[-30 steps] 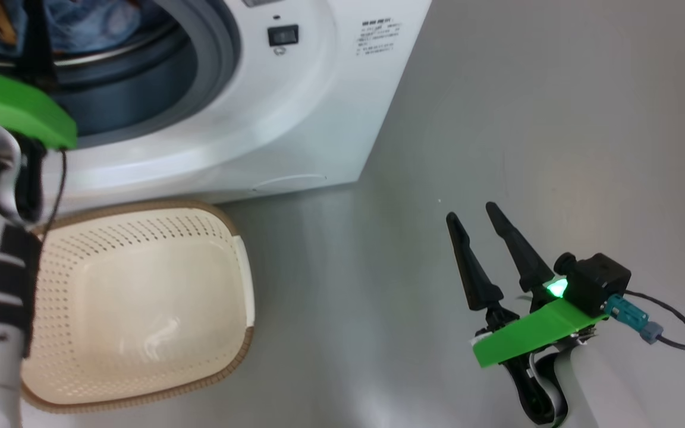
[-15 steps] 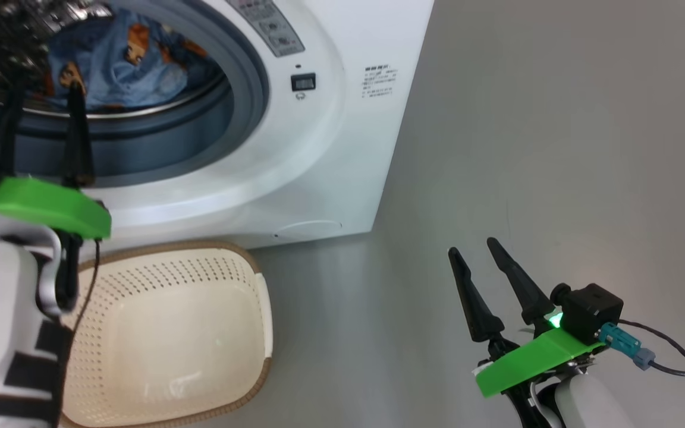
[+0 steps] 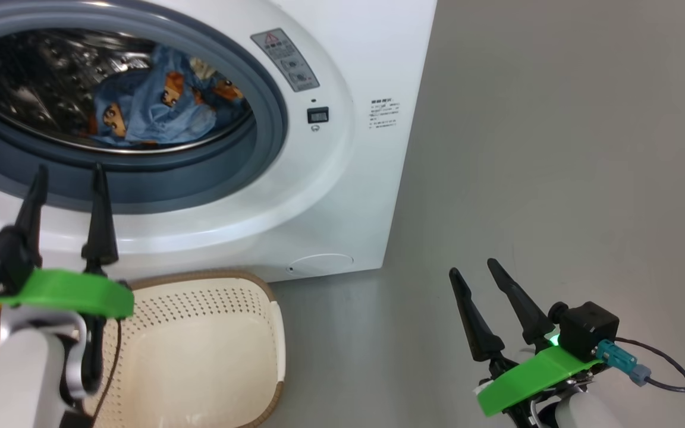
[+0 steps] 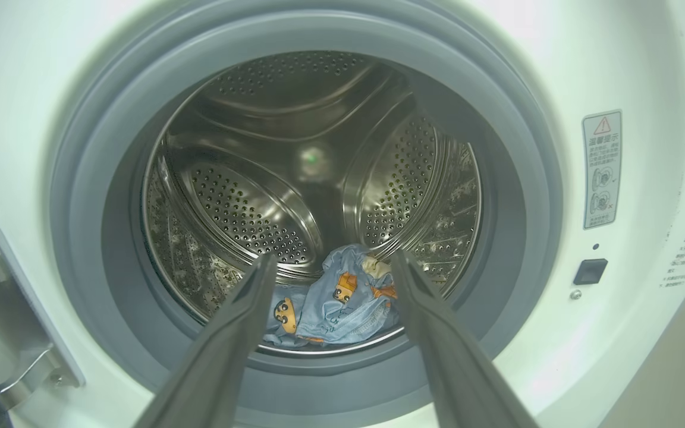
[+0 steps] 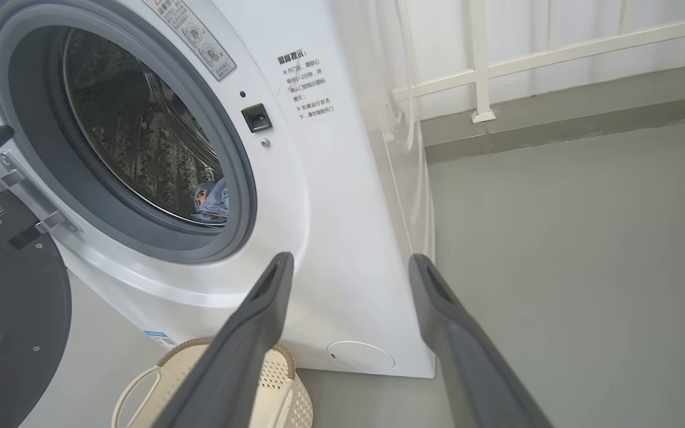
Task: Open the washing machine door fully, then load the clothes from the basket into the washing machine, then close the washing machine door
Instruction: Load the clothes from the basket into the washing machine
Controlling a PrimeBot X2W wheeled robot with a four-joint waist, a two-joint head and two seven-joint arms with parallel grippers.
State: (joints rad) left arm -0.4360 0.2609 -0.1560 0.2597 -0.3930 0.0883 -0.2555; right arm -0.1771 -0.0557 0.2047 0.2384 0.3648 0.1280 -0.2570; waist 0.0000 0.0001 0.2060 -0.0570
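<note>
**Head view:** left gripper [image 3: 69, 171] spread wide, holding nothing, fingers [image 3: 100, 220] upright before washing machine [image 3: 342, 196], clear of gasket [image 3: 271, 119]. Right gripper [image 3: 472, 267] equally wide, holding nothing, over open grey floor [image 3: 556, 148], well apart from machine. One basket [image 3: 200, 297] on floor just below gasket.

**Left wrist view:** clothes [image 4: 330, 303], one blue printed bundle, low at drum [image 4: 247, 202] front, framed between two fingers.

**Right wrist view:** washing machine door [image 5: 15, 309] stands open at left edge; one white railing [image 5: 479, 65] behind machine.

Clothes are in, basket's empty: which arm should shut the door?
Left, probably. The door hangs open at the washing machine's left side, nearest the open left gripper; the right gripper is off beyond its right side.
</note>
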